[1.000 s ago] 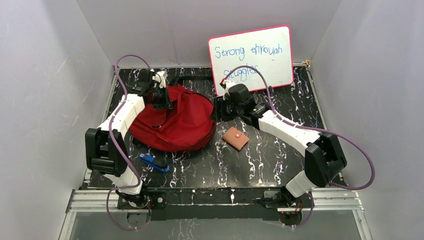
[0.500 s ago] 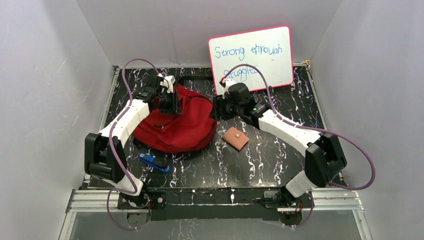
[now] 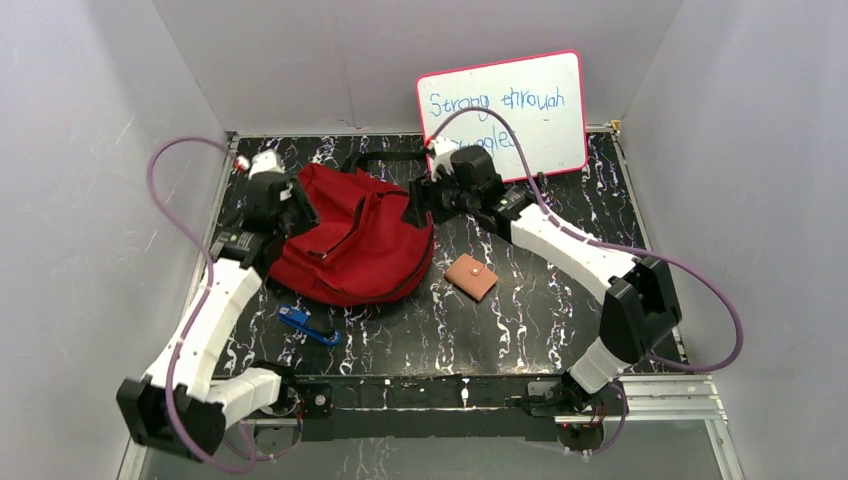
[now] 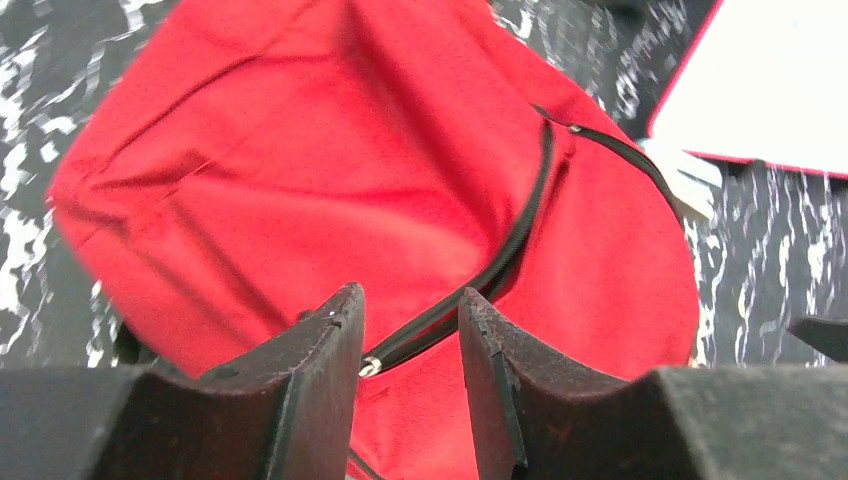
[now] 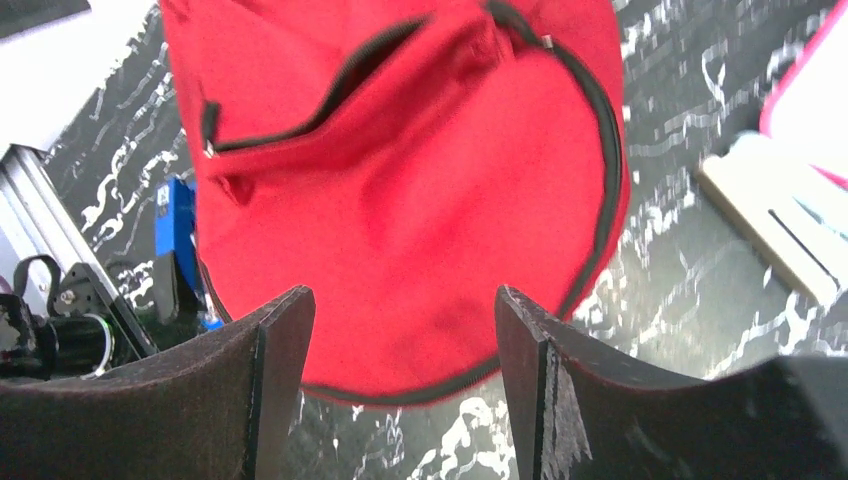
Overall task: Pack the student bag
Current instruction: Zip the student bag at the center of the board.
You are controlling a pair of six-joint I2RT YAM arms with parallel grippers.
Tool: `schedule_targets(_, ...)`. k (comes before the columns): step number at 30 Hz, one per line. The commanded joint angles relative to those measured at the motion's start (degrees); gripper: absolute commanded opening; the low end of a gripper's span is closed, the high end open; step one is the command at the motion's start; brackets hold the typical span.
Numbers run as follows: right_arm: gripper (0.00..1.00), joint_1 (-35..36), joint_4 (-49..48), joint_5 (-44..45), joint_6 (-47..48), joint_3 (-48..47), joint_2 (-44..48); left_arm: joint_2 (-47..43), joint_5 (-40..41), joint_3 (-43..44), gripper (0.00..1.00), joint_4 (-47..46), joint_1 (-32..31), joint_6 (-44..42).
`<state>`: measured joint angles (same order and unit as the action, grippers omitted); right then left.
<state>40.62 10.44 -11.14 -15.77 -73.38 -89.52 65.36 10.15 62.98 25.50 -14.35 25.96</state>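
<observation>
While the large soft red fabric backpack (image 3: 355,245) lay slumped left of centre in the overhead view on the black marbled table (image 3: 560,330), both arms reached to its upper edges. The left gripper (image 4: 410,305) sat at the bag's left side, its jaws a narrow gap apart with nothing between them and the black zipper (image 4: 525,220) visible beyond. The right gripper (image 5: 400,300) hovered at the bag's upper right, jaws wide and empty. A small tan wallet (image 3: 470,276) lay just right of the bag, and a blue object (image 3: 305,324) lay below it. A pink-framed whiteboard (image 3: 503,112) stood at the top, behind the right arm.
</observation>
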Motion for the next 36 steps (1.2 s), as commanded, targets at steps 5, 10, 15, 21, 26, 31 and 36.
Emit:
schedule_targets(5,0.76,9.14,5.52,-5.36,15.47,-25.08,-15.35,-19.12,22.14,-10.01,0.37,10.32,0.56,25.26)
schedule_targets(10,0.78,13.46,10.33,-9.61,22.89,-38.5,-27.09,-31.16,28.78,-12.74,0.35,12.27,0.59,32.28)
schedule_targets(15,0.76,17.66,21.23,-9.08,28.04,-60.61,-41.14,-32.24,34.78,-8.54,0.33,18.21,0.57,33.64)
schedule_targets(21,0.72,22.35,20.56,-0.07,32.38,-62.76,-46.36,-32.7,36.43,-6.84,0.33,18.61,0.57,32.02)
schedule_targets(26,0.64,22.97,18.68,5.2,32.47,-61.39,-47.33,-32.62,35.57,-7.13,0.32,18.29,0.59,31.96)
schedule_targets(31,0.6,23.1,16.48,6.76,32.47,-61.59,-48.65,-32.27,34.67,-7.1,0.32,17.64,0.63,31.45)
schedule_targets(36,0.59,23.09,16.03,8.73,32.84,-63.34,-50.82,-32.16,34.23,-6.88,0.32,16.56,0.56,30.2)
